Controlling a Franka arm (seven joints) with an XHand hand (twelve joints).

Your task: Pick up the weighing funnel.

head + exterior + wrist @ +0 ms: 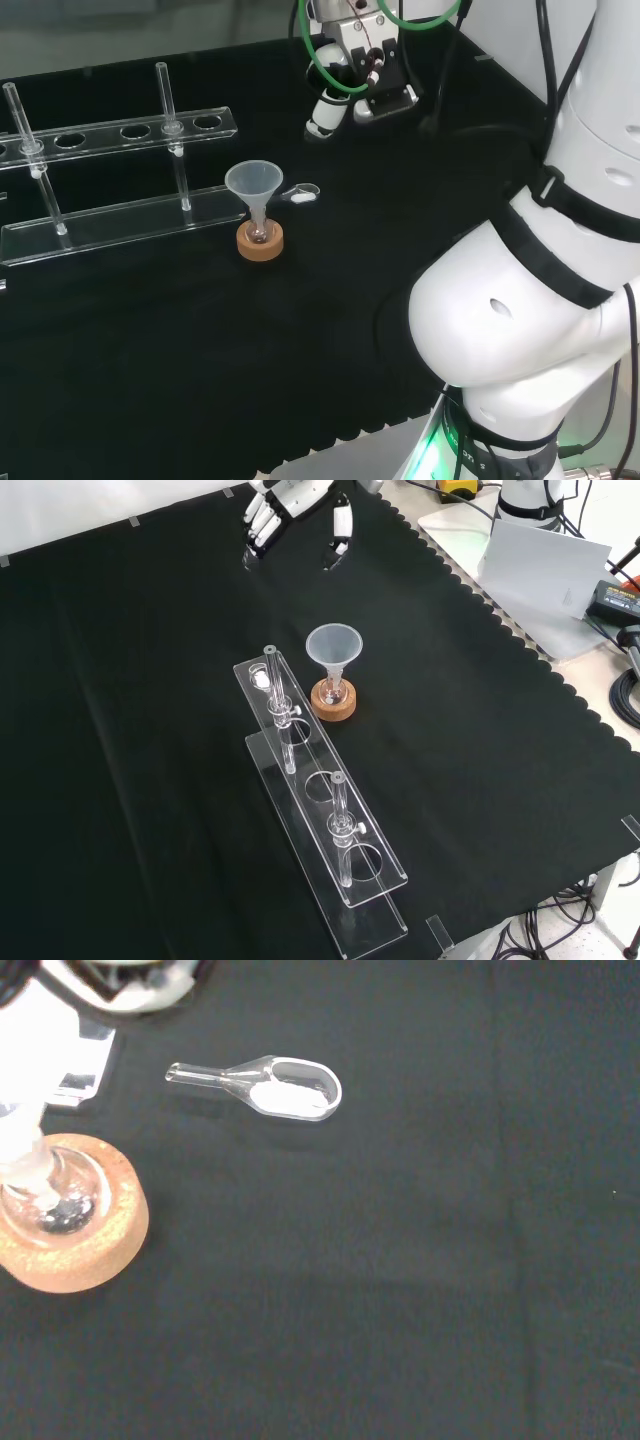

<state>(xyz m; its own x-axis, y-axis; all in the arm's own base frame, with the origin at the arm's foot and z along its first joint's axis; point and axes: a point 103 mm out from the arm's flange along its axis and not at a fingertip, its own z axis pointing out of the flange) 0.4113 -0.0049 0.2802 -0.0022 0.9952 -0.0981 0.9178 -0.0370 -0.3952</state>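
1. Weighing funnel point(270, 1087) lies flat on the black cloth of the bench point(140, 740), just beside the funnel point(253, 184) but not touching it. In the head view it is to the funnel's right.
2. Its scoop holds a little white powder point(287, 1101), and its short stem points back toward the funnel.
3. The funnel stands mouth up with its stem in a small flask point(50, 1195), which sits on a cork ring point(260, 241).
4. The robot hand point(272, 508) hangs over the cloth well apart from the funnel, on the same side of it as the weighing funnel. Its fingers are relaxed and spread away from the thumb, with nothing between them.
5. A clear rack point(330, 850) stands on the other side of the funnel from the weighing funnel, close to the cork ring, with two glass tubes point(275, 695) upright in it.
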